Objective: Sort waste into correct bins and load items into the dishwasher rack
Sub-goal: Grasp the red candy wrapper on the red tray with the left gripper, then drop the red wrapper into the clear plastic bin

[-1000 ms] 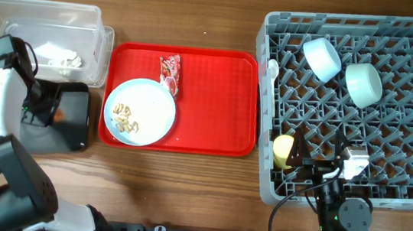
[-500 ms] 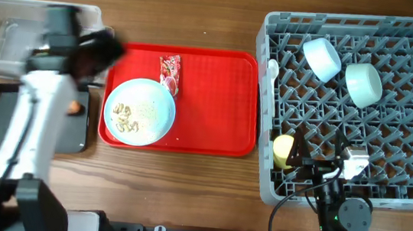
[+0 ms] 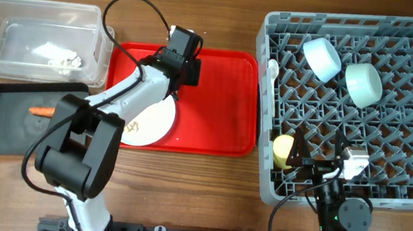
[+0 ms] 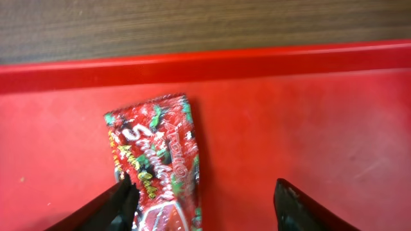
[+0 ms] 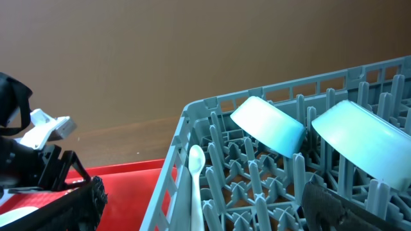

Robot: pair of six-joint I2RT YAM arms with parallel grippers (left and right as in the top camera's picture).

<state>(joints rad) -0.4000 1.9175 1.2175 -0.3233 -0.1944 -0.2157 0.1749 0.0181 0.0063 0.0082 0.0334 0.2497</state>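
Note:
My left gripper is open over the red serving tray. The small red printed wrapper lies flat on the tray, just inside the left finger. In the overhead view the left gripper hides the wrapper. The pale blue plate with beige food scraps sits on the tray, partly under my arm. The carrot lies in the black tray. The white tissue is in the clear tub. My right gripper is open and empty at the near edge of the grey rack.
The rack holds two mint-blue bowls, a yellow cup and a white spoon at its left wall. The bowls and the spoon also show in the right wrist view. Bare wood lies in front of the trays.
My left arm has swung right from the black tray to above the wrapper on the red tray. The carrot now lies partly hidden by my left arm in the black tray. The right arm has not moved.

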